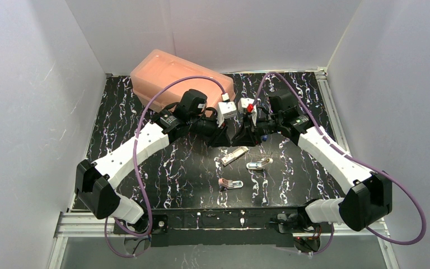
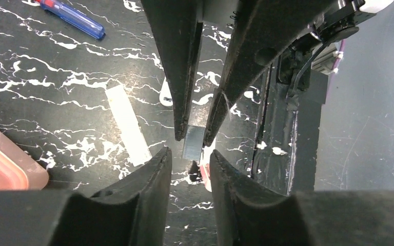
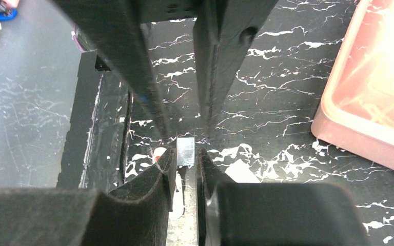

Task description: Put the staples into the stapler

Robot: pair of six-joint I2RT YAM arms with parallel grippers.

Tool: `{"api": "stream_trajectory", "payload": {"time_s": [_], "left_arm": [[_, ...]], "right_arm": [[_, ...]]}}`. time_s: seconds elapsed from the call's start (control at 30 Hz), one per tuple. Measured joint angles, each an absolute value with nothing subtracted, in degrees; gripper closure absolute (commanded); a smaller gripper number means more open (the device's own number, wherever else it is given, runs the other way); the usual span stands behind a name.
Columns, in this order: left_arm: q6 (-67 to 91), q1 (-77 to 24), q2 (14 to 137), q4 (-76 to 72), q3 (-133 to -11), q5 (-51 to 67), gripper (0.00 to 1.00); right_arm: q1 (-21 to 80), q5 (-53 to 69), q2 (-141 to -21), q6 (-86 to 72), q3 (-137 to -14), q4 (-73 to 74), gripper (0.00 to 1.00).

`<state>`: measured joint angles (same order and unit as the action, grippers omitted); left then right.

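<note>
A short, dull-grey metal staple strip [image 3: 185, 151] sits pinched in the right gripper [image 2: 192, 137] above the black marbled table [image 1: 291, 168], lengthwise along its fingers, end facing the slightly parted left gripper [image 2: 190, 156].

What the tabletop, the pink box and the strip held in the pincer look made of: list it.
Tabletop: black with white marble veining, likely a printed laminate or film; slight sheen.
Pink box: translucent plastic, since light glows through it.
Staple strip: grey with a dull shine, so probably steel.
</note>
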<state>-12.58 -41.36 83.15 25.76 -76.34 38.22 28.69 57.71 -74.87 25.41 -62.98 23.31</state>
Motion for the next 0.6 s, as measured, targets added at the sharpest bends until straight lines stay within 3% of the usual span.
{"api": "stream_trajectory", "payload": {"time_s": [0.1, 0.23, 0.4, 0.6], "left_arm": [[-13.5, -41.4, 83.2, 25.8, -76.3, 37.2, 0.34], [-16.9, -41.3, 83.1, 26.0, -76.3, 34.5, 0.21], [-24.9, -40.9, 82.8, 26.2, -76.4, 33.3, 0.19], [-35.1, -40.6, 82.8, 25.7, -76.4, 32.9, 0.26]], "right_arm": [[27.9, 58.0, -74.9, 22.0, -61.4, 20.8, 0.89], [25.1, 58.6, -74.9, 10.7, -57.5, 11.8, 0.90], [21.6, 59.2, -76.2, -8.8, -54.0, -1.6, 0.90], [20.7, 59.2, -78.7, -28.3, -52.5, -14.0, 0.91]]}}
